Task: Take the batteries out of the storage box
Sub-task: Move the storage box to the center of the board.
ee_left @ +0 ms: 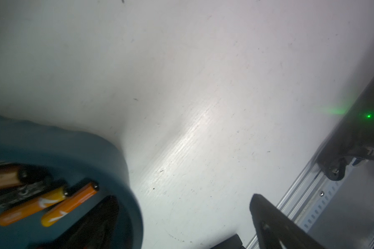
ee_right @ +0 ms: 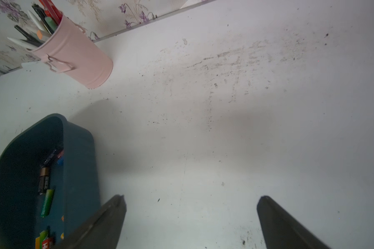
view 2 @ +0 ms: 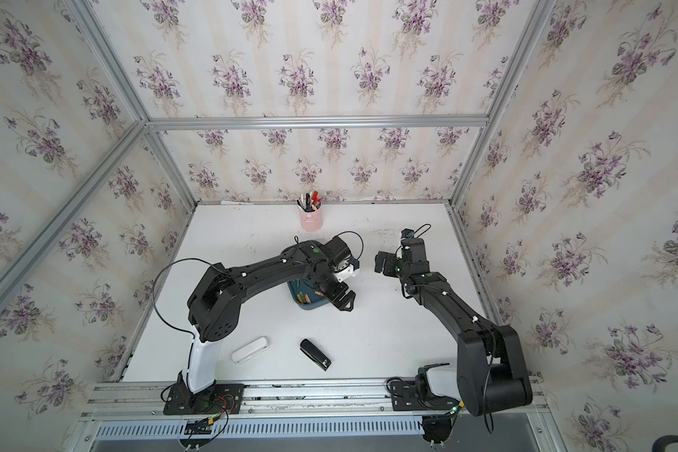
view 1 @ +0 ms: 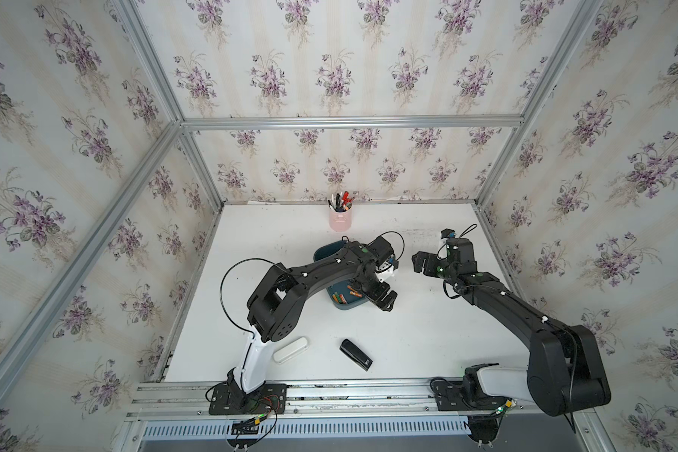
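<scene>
The storage box (view 1: 348,307) is a dark teal tray at mid-table, mostly covered by my left arm in both top views (view 2: 309,307). Several batteries (view 1: 343,298) lie inside: orange ones (ee_left: 69,204) in the left wrist view, a green one (ee_right: 47,202) and a black-and-copper one (ee_right: 44,180) in the right wrist view. My left gripper (view 1: 388,300) is open at the box's near right corner (ee_left: 125,172); one finger (ee_left: 104,222) is over the box's inside, the other (ee_left: 270,217) over the table. My right gripper (view 1: 421,263) is open and empty above bare table, right of the box (ee_right: 78,151).
A pink pen cup (view 1: 341,221) stands at the back wall, behind the box. A white oblong case (view 1: 290,350) and a black stapler (view 1: 356,354) lie near the front edge. An aluminium rail (view 1: 368,391) runs along the front; the walls close in on three sides.
</scene>
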You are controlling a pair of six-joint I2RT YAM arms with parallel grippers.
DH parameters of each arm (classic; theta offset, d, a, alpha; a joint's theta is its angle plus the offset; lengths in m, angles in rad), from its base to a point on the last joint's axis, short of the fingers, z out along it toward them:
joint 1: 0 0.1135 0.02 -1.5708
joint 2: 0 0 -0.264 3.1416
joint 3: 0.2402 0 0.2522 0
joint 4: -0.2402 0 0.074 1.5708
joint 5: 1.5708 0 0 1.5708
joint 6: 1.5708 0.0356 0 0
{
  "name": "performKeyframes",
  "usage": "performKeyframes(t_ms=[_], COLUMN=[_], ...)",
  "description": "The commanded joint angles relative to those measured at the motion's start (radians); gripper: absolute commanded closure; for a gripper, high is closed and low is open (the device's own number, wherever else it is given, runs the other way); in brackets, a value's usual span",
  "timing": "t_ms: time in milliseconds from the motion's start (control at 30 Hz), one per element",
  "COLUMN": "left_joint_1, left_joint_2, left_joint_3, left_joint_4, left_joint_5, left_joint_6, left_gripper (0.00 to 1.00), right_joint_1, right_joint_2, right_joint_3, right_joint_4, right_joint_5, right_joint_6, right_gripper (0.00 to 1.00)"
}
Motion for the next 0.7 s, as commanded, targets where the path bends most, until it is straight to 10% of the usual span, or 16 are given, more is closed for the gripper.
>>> performKeyframes(t_ms=[0, 667], left_joint_1=[0.048, 0.446], left_joint_2=[-0.053, -0.179], left_joint_3=[0.027, -0.156], left_joint_4=[-0.048, -0.042], left_joint_5=[-0.052, -0.025], left_joint_6=[-0.038, -0.091], left_gripper=[0.00, 0.00], right_joint_1=[0.029, 0.184], right_joint_2=[0.047, 0.307], right_joint_3=[0.022, 0.162], right_joint_4=[-0.020, -0.110], right_joint_5=[-0.021, 0.004], right_joint_6=[-0.002, -0.011], right_gripper=[0.00, 0.02])
